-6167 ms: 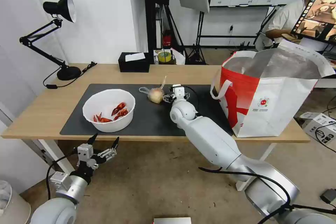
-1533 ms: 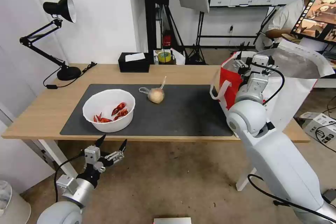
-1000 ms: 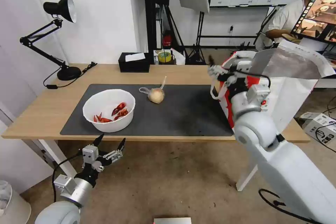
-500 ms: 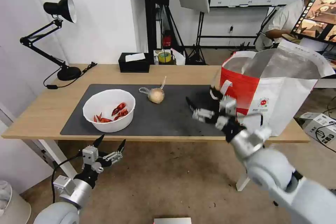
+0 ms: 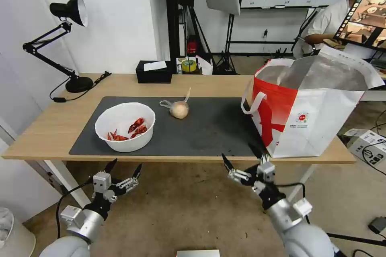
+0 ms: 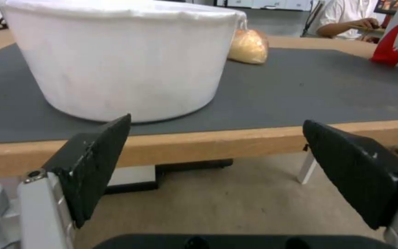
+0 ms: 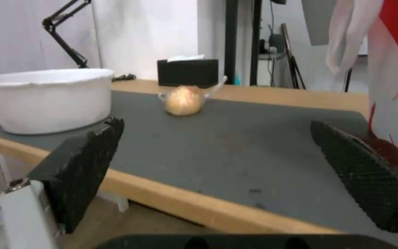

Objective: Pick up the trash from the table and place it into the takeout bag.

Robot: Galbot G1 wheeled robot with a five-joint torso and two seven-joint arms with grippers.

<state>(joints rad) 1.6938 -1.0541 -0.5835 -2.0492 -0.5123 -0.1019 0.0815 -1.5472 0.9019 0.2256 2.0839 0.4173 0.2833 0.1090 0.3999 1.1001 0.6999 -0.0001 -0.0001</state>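
On the table (image 5: 48, 128) lies a dark grey mat. A white bowl of red shells (image 5: 125, 126) sits on the mat's left part, and a knotted clear bag with a beige ball (image 5: 179, 108) lies further back, near the middle. The takeout bag (image 5: 309, 104) stands open at the table's right end, red panel and foil lining showing. My right gripper (image 5: 241, 160) hangs open and empty just outside the table's front edge, in front of the bag. My left gripper (image 5: 124, 168) is open and empty just outside the front edge, in front of the bowl (image 6: 116, 55). The right wrist view shows the knotted bag (image 7: 183, 99) on the mat.
A black tissue box (image 5: 154, 71) stands at the table's back edge, with a yellow tape roll (image 5: 189, 64) to its right. A black desk lamp (image 5: 64, 44) occupies the back left corner. A person sits at a screen in the room behind, far right.
My right arm drew back from the takeout bag's mouth, swung down across the mat and now hangs just outside the table's front edge, gripper open. The left arm barely moved.
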